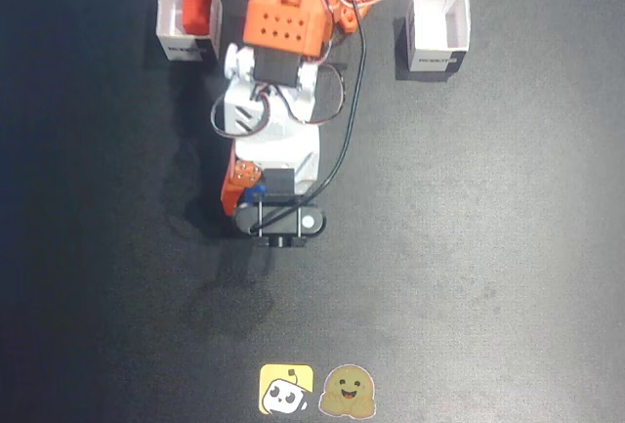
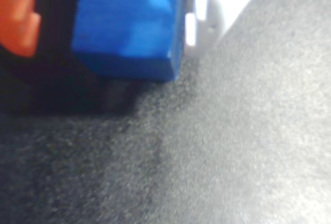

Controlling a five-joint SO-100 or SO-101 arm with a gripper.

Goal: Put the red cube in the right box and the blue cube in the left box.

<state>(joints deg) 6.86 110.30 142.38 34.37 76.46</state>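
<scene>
The blue cube [image 2: 124, 25] sits between my gripper's [image 1: 249, 187] jaws. In the wrist view it lies against the white finger [image 2: 199, 12], while the orange finger [image 2: 18, 19] stands a dark gap away on its left. The cube is low over the black mat; I cannot tell if it touches it. In the fixed view only a sliver of the blue cube [image 1: 256, 191] shows under the wrist. The red cube [image 1: 197, 13] lies inside the box at the top left [image 1: 168, 15]. The box at the top right [image 1: 422, 22] is empty.
The arm's orange and white body [image 1: 283, 22] reaches down from the top middle between the two boxes, with black cables [image 1: 354, 101] looping on its right. Two stickers [image 1: 314, 391] lie at the mat's bottom edge.
</scene>
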